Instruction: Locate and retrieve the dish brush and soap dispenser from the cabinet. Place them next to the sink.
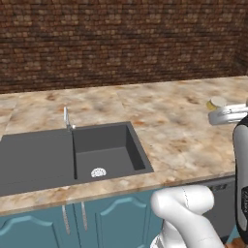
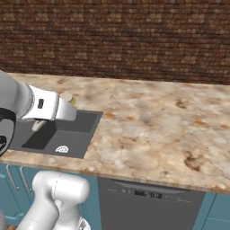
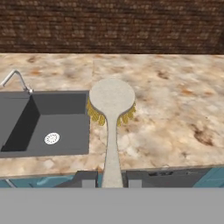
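Observation:
In the hand view my gripper (image 3: 112, 180) is shut on the pale tan handle of the dish brush (image 3: 112, 99). Its round head points away from me, with yellowish bristles underneath. The brush hangs over the marble counter just right of the dark grey sink (image 3: 48, 124). From the left base view the brush head (image 1: 216, 102) shows at the right edge above the counter, well right of the sink (image 1: 43, 160). The right base view shows a bit of the brush head (image 2: 68, 97) behind my forearm, over the sink's (image 2: 67, 130) far right corner. The soap dispenser and the wall cabinet are out of view.
A small chrome tap (image 1: 67, 118) stands at the sink's back edge. A brick wall (image 1: 121, 38) backs the counter (image 1: 179, 121). Below the counter are teal base cabinets (image 1: 97, 218) and a dishwasher front (image 2: 148, 197). Open marble stretches right of the sink (image 2: 157, 121).

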{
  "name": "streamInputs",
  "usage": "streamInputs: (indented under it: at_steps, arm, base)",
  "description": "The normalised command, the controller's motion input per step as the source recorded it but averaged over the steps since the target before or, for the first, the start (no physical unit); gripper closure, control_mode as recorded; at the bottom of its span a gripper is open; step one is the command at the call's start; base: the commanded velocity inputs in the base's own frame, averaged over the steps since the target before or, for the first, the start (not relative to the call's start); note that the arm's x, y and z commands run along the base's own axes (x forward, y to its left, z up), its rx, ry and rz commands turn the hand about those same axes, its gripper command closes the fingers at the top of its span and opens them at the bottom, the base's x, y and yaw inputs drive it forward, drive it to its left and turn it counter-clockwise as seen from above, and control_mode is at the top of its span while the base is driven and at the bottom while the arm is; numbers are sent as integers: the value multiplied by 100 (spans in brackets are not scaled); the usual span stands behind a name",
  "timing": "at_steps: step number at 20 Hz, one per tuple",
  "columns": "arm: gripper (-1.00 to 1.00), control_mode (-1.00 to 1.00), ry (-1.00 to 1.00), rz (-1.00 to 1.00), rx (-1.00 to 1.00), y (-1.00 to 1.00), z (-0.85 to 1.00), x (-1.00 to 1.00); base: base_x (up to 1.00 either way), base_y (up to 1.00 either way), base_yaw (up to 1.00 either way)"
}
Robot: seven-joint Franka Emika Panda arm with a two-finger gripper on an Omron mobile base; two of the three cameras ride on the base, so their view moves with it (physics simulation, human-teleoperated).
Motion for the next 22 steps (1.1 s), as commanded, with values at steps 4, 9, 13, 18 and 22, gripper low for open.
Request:
streamInputs:
  at_steps: [4, 9, 13, 18, 22]
  arm:
    - [100, -100, 25, 0, 0, 8, -13, 57]
    - [100, -100, 25, 9, 1, 37, -58, 75]
    - [100, -100, 14, 17, 2, 21, -76, 85]
    - [100, -100, -4, 11, -1, 2, -49, 60]
    - [100, -100, -4, 7, -15, 0, -36, 51]
  base:
    - [0, 0, 0]
    - [0, 0, 0]
    - [0, 0, 0]
    - [0, 0, 0]
    - [0, 0, 0]
